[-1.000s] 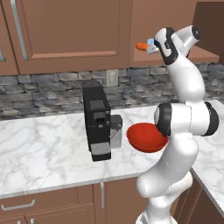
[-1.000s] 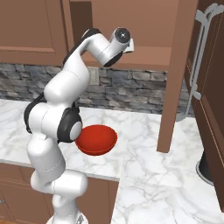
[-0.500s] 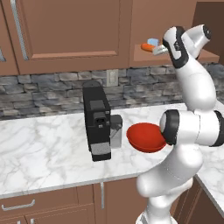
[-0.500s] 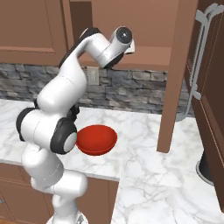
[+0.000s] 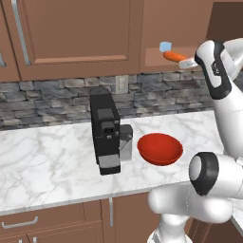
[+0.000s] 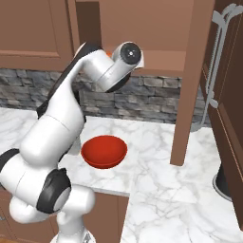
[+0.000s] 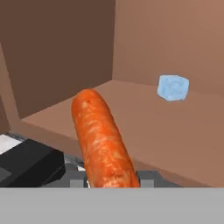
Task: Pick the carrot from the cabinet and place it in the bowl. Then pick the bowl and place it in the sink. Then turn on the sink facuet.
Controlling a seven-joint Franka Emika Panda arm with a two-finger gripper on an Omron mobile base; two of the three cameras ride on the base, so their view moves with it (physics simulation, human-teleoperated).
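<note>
The orange carrot point(image 7: 103, 135) lies lengthwise between my fingertips point(image 7: 148, 177), and my gripper point(image 7: 111, 179) is shut on it just above the front edge of the cabinet shelf point(image 7: 175, 131). From the left, the carrot point(image 5: 174, 56) sticks out of the gripper point(image 5: 189, 61) at the open cabinet point(image 5: 156, 57). A sliver of carrot point(image 6: 109, 54) peeks out behind the hand from the right. The red bowl point(image 5: 160, 148) point(image 6: 104, 151) sits empty on the marble counter below. The sink and the sink facuet are out of view.
A pale blue cube point(image 7: 173, 87) point(image 5: 165, 46) rests further back on the shelf. A black coffee machine point(image 5: 107, 130) stands left of the bowl. The swung-out cabinet door point(image 6: 192, 80) hangs to the right of the arm. Closed wall cabinet doors point(image 5: 71, 33) are on the left.
The jaws have narrowed onto the carrot. Hand and carrot have moved right, out past the blue cube toward the shelf's front edge; cube, bowl and coffee machine stay put.
</note>
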